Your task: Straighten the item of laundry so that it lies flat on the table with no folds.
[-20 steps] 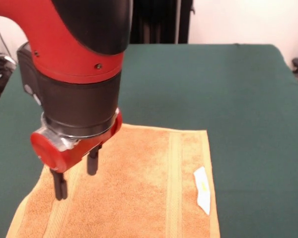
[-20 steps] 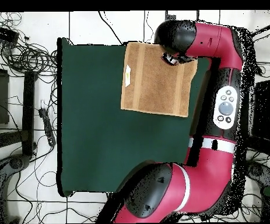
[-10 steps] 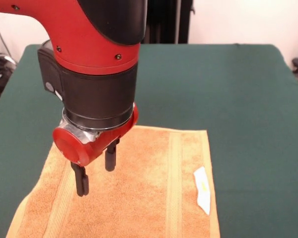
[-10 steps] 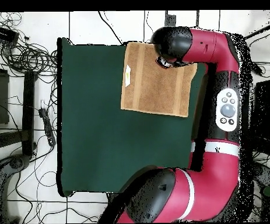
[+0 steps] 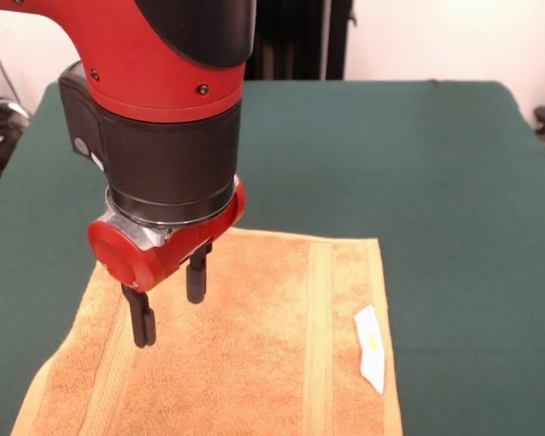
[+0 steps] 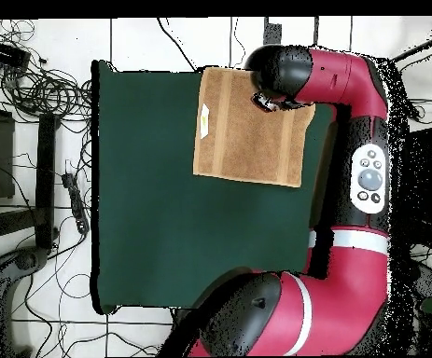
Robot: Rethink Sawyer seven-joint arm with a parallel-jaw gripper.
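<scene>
End effector (image 5: 169, 305) has shifted slightly above flat towel (image 5: 272, 363).

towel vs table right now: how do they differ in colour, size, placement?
Colour: the towel is golden-orange terry with woven bands; the table is plain dark green cloth.
Size: the towel covers only a small part of the table, which is far larger.
Placement: overhead, the towel lies against one table edge, not in the middle.
Shared: both are rectangular, and both lie flat with no fold showing. The gripper hangs above the towel, jaws open.
</scene>
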